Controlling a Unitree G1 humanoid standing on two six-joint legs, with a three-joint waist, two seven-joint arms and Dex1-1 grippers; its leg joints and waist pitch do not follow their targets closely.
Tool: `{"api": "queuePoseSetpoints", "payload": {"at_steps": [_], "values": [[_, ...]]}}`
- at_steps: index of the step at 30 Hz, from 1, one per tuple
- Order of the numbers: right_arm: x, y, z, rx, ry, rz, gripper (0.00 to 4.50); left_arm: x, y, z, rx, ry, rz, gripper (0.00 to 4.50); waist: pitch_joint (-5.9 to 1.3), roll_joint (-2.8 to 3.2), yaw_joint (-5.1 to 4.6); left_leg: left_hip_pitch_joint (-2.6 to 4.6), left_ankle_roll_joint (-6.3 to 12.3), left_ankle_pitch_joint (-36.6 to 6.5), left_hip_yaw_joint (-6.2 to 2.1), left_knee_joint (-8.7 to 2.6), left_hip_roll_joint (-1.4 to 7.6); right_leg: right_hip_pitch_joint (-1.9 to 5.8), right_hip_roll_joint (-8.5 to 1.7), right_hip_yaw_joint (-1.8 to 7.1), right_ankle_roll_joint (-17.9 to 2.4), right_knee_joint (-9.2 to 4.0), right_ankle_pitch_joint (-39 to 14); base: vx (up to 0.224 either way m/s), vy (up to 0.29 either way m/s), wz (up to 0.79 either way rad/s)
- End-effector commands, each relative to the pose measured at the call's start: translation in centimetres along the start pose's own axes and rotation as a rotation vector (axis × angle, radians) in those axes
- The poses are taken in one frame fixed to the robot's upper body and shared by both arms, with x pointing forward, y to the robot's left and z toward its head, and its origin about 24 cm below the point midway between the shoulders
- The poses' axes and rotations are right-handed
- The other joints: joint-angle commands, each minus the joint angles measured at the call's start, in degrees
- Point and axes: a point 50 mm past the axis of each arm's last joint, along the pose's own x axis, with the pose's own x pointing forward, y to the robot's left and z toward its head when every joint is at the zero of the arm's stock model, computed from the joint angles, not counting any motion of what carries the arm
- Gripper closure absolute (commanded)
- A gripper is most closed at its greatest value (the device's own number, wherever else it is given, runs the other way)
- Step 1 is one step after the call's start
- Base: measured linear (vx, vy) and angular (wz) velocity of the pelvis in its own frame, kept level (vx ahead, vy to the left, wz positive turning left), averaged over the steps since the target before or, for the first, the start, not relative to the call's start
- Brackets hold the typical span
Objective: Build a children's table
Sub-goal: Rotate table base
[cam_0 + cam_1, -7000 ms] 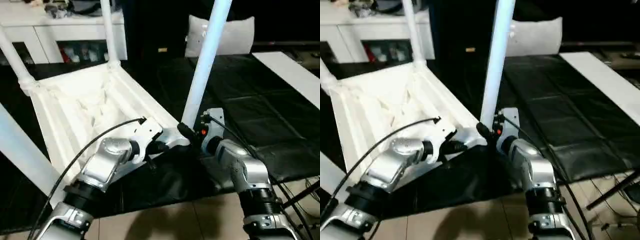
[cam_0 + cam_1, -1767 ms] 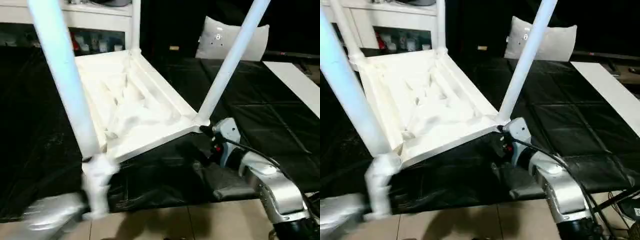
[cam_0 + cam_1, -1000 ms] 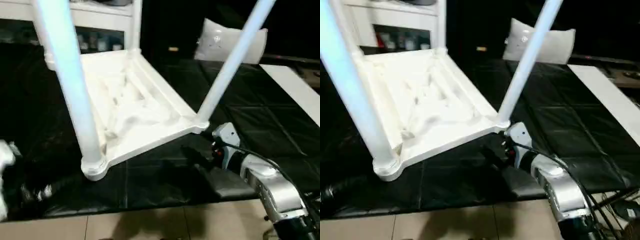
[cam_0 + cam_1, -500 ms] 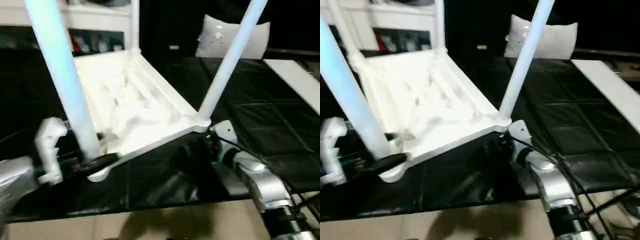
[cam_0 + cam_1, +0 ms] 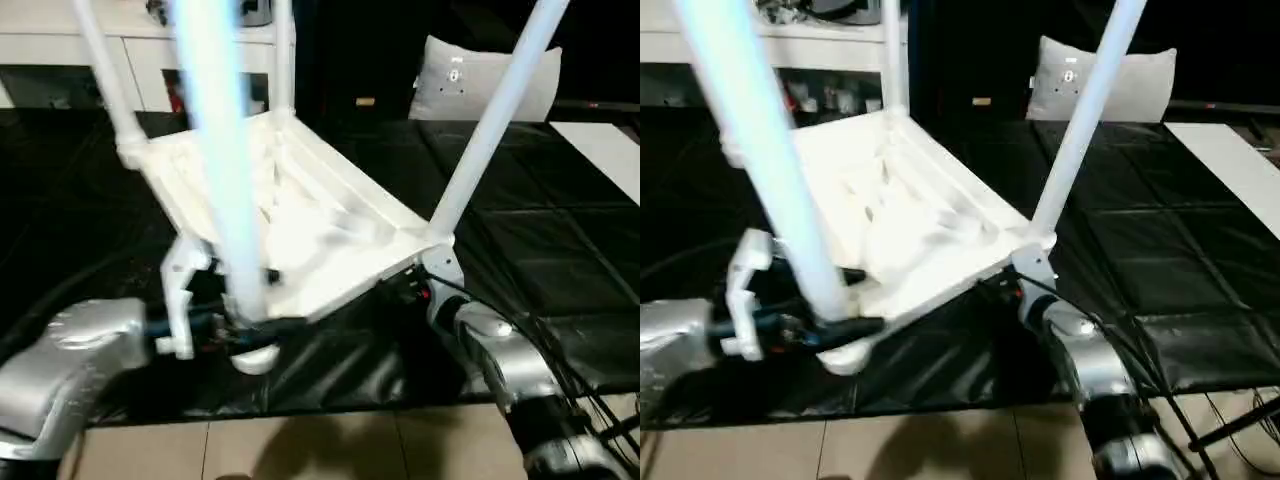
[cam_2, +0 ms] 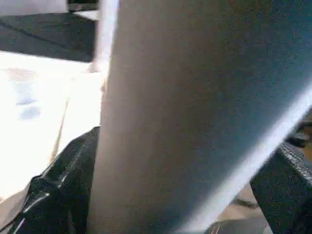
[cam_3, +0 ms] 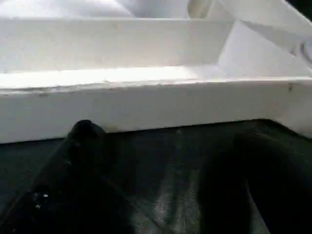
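Children's table (image 5: 300, 225) is upside down on the black mat (image 5: 560, 250), ribbed underside up, all four legs socketed and pointing up toward camera. Top's long axis runs from the near-left corner away toward the white cabinet (image 5: 60, 60); near edge looks tipped up off the mat.

Change since a second ago: my left gripper (image 5: 235, 335) was already at the base of the near-left leg (image 5: 225, 180), now it's moved right together with the leg, fingers spread wide either side of it, not clamped as far as I can see. Left wrist view has the leg (image 6: 185, 117) right up close.

Right gripper (image 5: 1002, 290) has tucked closer under the near-right corner, fingers apart, holding nothing.

My read: assembly basically done; this looks like setup to grab and flip it upright.
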Motion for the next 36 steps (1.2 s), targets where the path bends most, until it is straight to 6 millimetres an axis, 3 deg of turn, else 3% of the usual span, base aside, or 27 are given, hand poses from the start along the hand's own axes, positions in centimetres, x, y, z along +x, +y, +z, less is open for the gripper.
{"api": "queuePoseSetpoints", "payload": {"at_steps": [1,3,5,9,17,18,19,20,21,22,23,26,27,30,31,33,34,36], "values": [[0.6,0.1,0.8,-0.015,-0.025,0.001,0.00,2.0,-1.5,0.1,0.007,-0.013,-0.106,0.04,-3.78,0.18,0.05,-1.29,1.51,-5.47,0.08,-4.07,2.14,3.49,-5.62,4.62,-4.48,-4.15,-19.15,0.000,0.000,0.00],[0.8,0.3,1.0,-0.018,-0.029,0.009,0.00,2.4,-1.6,0.2,0.007,-0.022,-0.112,0.04,-3.82,0.23,-0.04,-1.37,1.64,-5.16,0.14,-3.99,2.05,3.53,-5.74,4.64,-4.13,-4.15,-19.48,0.000,0.000,0.00],[1.3,0.9,1.6,-0.027,-0.046,0.048,0.00,3.4,-1.8,0.3,0.003,-0.037,-0.131,0.04,-3.88,-0.27,-0.40,-1.48,1.95,-4.91,0.21,-3.93,1.95,3.58,-5.61,4.56,-3.46,-4.23,-19.91,0.000,0.000,0.00],[2.1,2.2,2.4,-0.039,-0.072,0.105,0.00,4.9,-1.9,0.6,0.005,-0.058,-0.157,0.04,-3.83,-0.22,-0.71,-1.59,1.98,-5.22,0.22,-3.85,1.81,3.57,-5.67,4.40,-2.28,-4.61,-22.59,0.000,0.000,0.00],[3.1,3.5,3.0,-0.034,-0.092,0.140,0.00,8.2,-2.1,1.1,0.027,-0.096,-0.175,0.04,-4.18,0.29,-0.73,-1.51,2.18,-3.79,0.25,-3.67,2.01,3.44,-5.44,4.40,-3.74,-4.19,-17.92,0.000,0.000,0.00],[3.3,3.7,3.0,-0.029,-0.094,0.144,0.00,9.1,-2.4,1.6,0.024,-0.122,-0.199,0.04,-4.28,0.74,-0.61,-1.67,2.03,-3.52,0.08,-3.71,2.13,3.65,-5.61,4.44,-4.18,-3.87,-16.66,0.000,0.000,0.00],[3.3,3.7,3.0,-0.029,-0.094,0.144,0.00,9.1,-2.4,1.6,0.024,-0.122,-0.199,0.04,-4.29,0.50,-0.79,-1.66,2.10,-3.51,0.21,-3.65,2.11,3.57,-5.53,4.47,-4.28,-4.00,-16.36,0.000,0.000,0.00],[3.4,4.0,2.9,-0.019,-0.101,0.159,0.00,10.1,-3.1,2.4,0.012,-0.164,-0.247,0.04,-4.29,0.84,-0.67,-1.58,2.00,-3.84,0.13,-3.68,2.11,3.61,-5.58,4.43,-4.90,-3.84,-16.04,0.000,0.000,0.00],[3.4,4.0,2.9,-0.019,-0.101,0.159,0.00,10.1,-3.1,2.4,0.012,-0.164,-0.247,0.04,-4.27,1.22,-0.62,-1.49,2.05,-4.08,0.25,-3.62,2.07,3.48,-5.53,4.43,-5.04,-4.12,-16.14,0.000,0.000,0.00],[3.4,4.1,2.9,-0.017,-0.103,0.163,0.00,10.4,-3.3,2.6,0.011,-0.176,-0.257,0.04,-4.36,0.84,-0.54,-1.69,1.99,-3.90,0.15,-3.66,2.14,3.80,-5.57,4.43,-5.50,-3.86,-15.08,0.000,0.000,0.00],[3.4,4.1,2.8,-0.015,-0.103,0.161,0.00,10.7,-3.5,2.7,0.009,-0.186,-0.271,0.04,-4.33,1.20,-0.54,-1.65,1.98,-3.98,0.09,-3.65,2.15,3.74,-5.56,4.41,-5.67,-3.84,-14.83,0.000,0.000,0.00],[3.5,4.0,2.7,-0.008,-0.103,0.145,0.00,11.3,-3.6,2.8,0.016,-0.191,-0.277,0.04,-4.37,1.03,-0.59,-1.70,2.45,-4.32,0.21,-3.54,1.93,3.90,-5.52,4.37,-5.65,-4.02,-15.29,0.000,0.000,0.00],[3.4,3.8,2.6,-0.004,-0.102,0.137,0.00,11.5,-3.6,2.9,0.019,-0.195,-0.278,0.04,-4.33,1.30,-0.56,-1.68,2.67,-4.37,0.20,-3.50,1.88,3.82,-5.49,4.31,-5.53,-4.09,-15.84,0.000,0.000,0.00],[3.3,3.5,2.3,0.002,-0.099,0.128,0.00,11.7,-3.7,2.9,0.027,-0.199,-0.281,0.04,-4.32,1.26,-0.61,-1.63,3.04,-4.58,0.27,-3.47,1.91,3.75,-5.43,4.19,-5.29,-4.32,-16.87,0.000,0.000,0.00],[3.3,3.5,2.2,0.004,-0.098,0.128,0.00,11.7,-3.7,2.9,0.028,-0.199,-0.282,0.04,-4.34,1.65,-0.53,-1.60,3.03,-4.70,0.21,-3.47,1.93,3.74,-5.45,4.17,-5.31,-4.30,-17.00,0.000,0.000,0.00],[3.2,3.4,2.1,0.009,-0.099,0.128,0.00,11.8,-3.8,2.9,0.029,-0.200,-0.291,0.04,-4.35,1.57,-0.60,-1.56,3.07,-4.98,0.22,-3.49,2.00,3.69,-5.33,4.11,-5.25,-4.36,-17.12,0.000,0.000,0.00],[3.0,2.8,1.7,0.007,-0.092,0.100,0.00,12.2,-3.9,3.0,0.033,-0.210,-0.291,0.04,-4.39,2.49,-0.43,-1.49,3.09,-4.91,0.14,-3.45,1.99,3.62,-5.34,4.12,-5.47,-4.24,-16.68,0.000,0.000,0.00],[2.9,2.6,1.6,0.007,-0.090,0.088,0.00,12.4,-3.8,3.1,0.035,-0.217,-0.288,0.04,-4.41,1.92,-0.49,-1.48,3.25,-5.16,0.26,-3.42,1.97,3.68,-5.25,4.12,-5.53,-4.42,-16.45,0.000,0.000,0.00]]}}
